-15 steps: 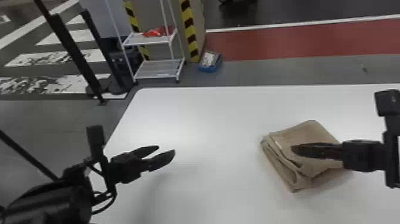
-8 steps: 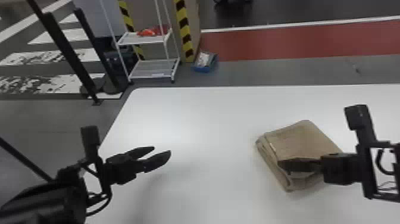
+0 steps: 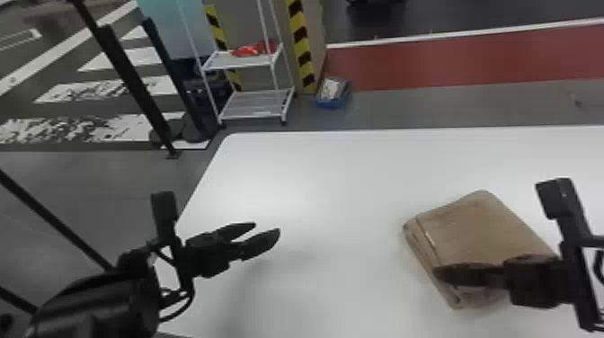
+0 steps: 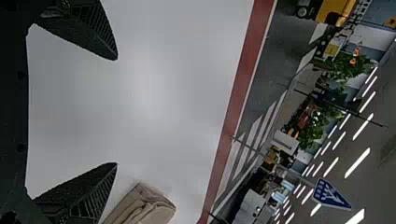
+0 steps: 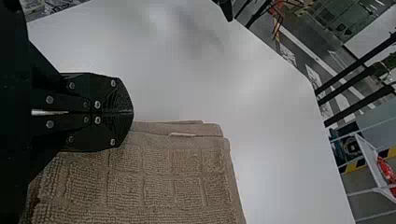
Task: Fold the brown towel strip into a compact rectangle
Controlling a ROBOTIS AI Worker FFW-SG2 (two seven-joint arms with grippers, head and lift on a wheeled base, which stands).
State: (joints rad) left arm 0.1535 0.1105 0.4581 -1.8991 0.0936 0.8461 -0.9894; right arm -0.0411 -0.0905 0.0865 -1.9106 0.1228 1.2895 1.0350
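Folded brown towel [image 3: 485, 224] at right on white surface [image 3: 314, 189], near part partly hidden by right claw [image 3: 437, 273], fingers together, left claw [image 3: 267, 228] wide at left, towel cut off in both wrist views

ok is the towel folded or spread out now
Folded: the towel lies as a compact stack on the table, with layered edges showing along one side.

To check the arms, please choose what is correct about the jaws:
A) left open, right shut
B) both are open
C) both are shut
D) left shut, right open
A: the left jaws stand wide apart over the white table, while the right jaws meet, tip to tip, at the towel.
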